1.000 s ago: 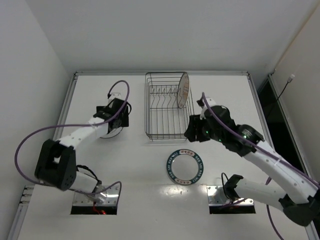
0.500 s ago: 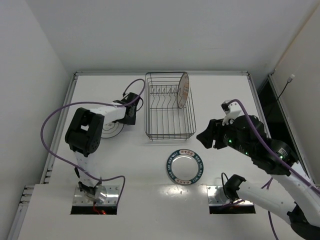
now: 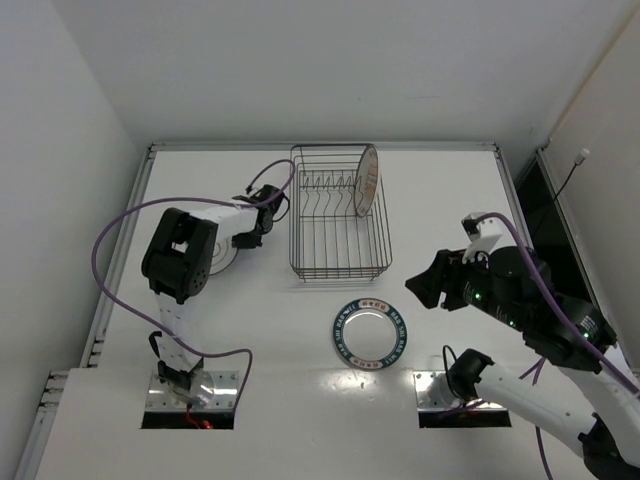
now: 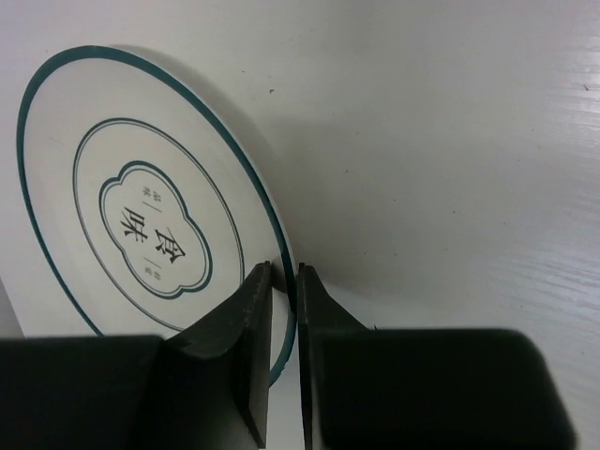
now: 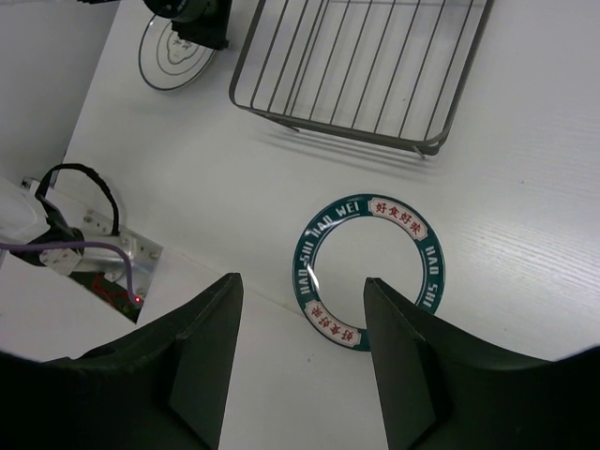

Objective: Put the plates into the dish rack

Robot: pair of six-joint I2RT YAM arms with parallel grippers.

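While the rack (image 3: pixel 338 225) holds one plate (image 3: pixel 367 180), two plates (image 3: pixel 370 333) (image 4: pixel 141 225) lie outside.

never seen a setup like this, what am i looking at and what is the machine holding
This is a robot: two arms bolted to the near edge of a white table. One picture comes from a fixed camera above and behind the arms. The other two come from a camera on each wrist, so the dark shapes at their bottom edge are that arm's own two-finger tool. On the table sits a wire dish rack with an orange-striped plate standing on edge in it. A plate with a lettered blue-green rim lies flat in front of the rack; the right tool hangs open above it, holding nothing. The left tool is closed on the rim of a third, pale plate with a thin teal line, left of the rack.
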